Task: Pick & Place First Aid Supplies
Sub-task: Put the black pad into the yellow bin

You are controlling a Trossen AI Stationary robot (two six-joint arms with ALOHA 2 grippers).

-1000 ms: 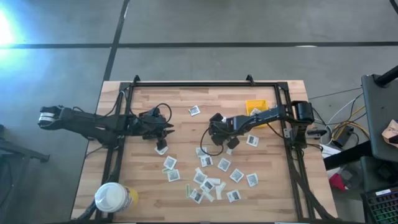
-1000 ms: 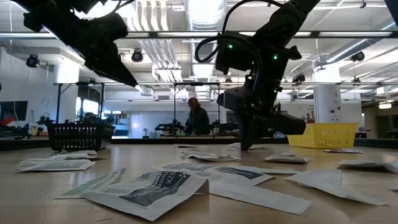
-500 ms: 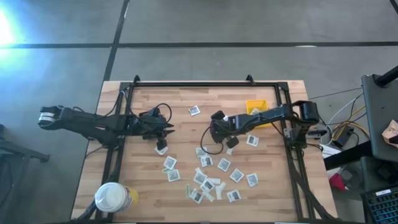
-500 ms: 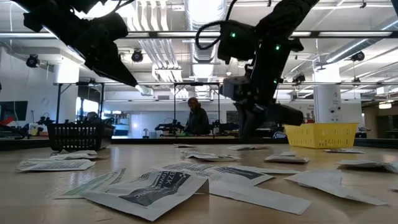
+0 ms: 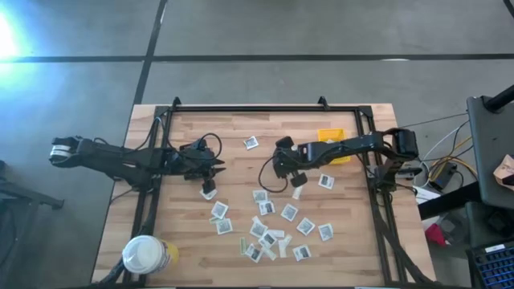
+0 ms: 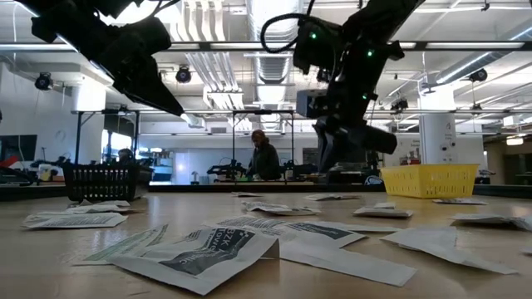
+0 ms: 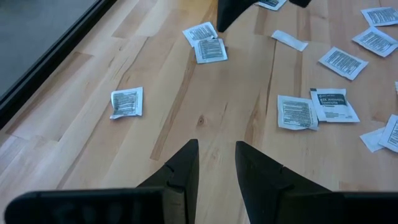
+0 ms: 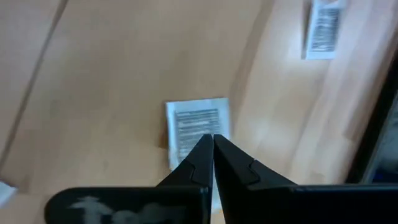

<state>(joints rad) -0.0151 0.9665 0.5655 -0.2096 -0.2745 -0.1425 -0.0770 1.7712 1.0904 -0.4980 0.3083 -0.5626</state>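
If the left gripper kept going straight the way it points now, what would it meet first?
Probably bare table: past the left gripper, with fingers apart and empty, only wood lies directly ahead. The packets sit farther along that line, though depth is hard to judge.

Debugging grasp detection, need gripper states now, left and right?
Left gripper: open, holding nothing, above bare wood.
Right gripper: shut, holding nothing, lifted off the table.

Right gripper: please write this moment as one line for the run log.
right gripper: shut, empty, above table | left gripper: open, empty, hovering | packet not yet in yellow bin
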